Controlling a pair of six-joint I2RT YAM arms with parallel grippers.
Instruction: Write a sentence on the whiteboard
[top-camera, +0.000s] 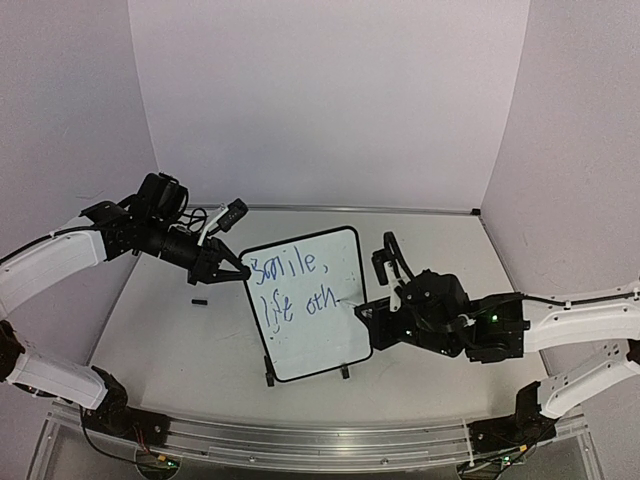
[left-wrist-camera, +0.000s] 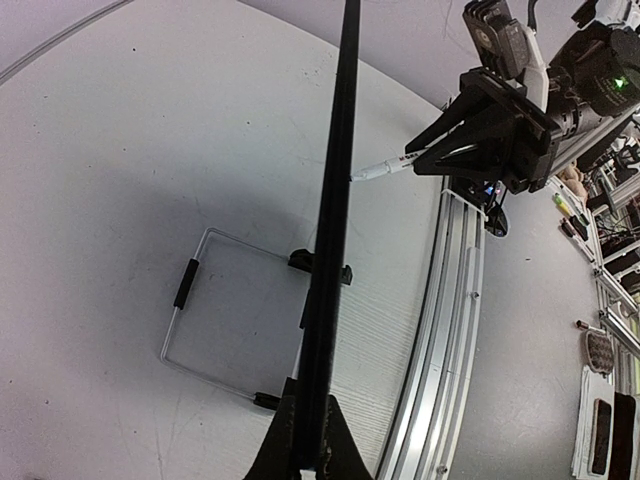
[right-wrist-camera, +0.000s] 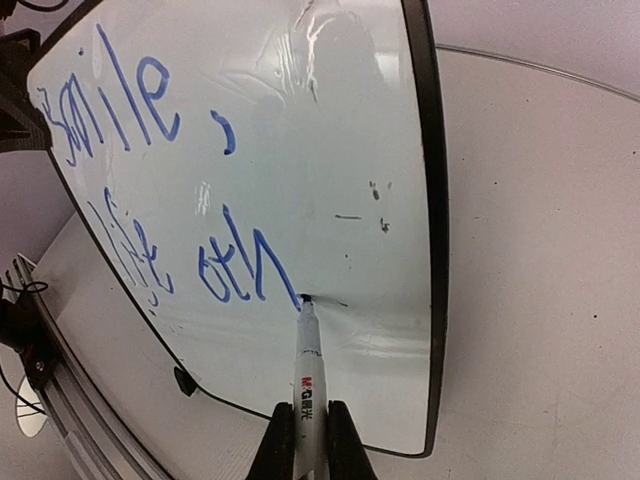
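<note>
The whiteboard (top-camera: 318, 352) stands tilted on the table, its black frame and two small feet showing. My left gripper (top-camera: 240, 270) is shut on its upper left edge. In the left wrist view the whiteboard (left-wrist-camera: 335, 230) shows edge-on as a black bar running up from that gripper (left-wrist-camera: 305, 452). The sentence (top-camera: 295, 285) is in blue and reads "Smile, life oth" in two lines. My right gripper (top-camera: 365, 312) is shut on a white marker (right-wrist-camera: 307, 375), its tip touching the whiteboard (right-wrist-camera: 330, 150) just after the last letter of the sentence (right-wrist-camera: 150, 200). The right gripper (right-wrist-camera: 305, 445) grips the marker's barrel.
A small black cap (top-camera: 198, 301) lies on the table (top-camera: 170, 345) left of the board. A wire stand (left-wrist-camera: 200, 310) reaches out behind the board. An aluminium rail (top-camera: 300, 440) runs along the near edge. White walls close the back and sides.
</note>
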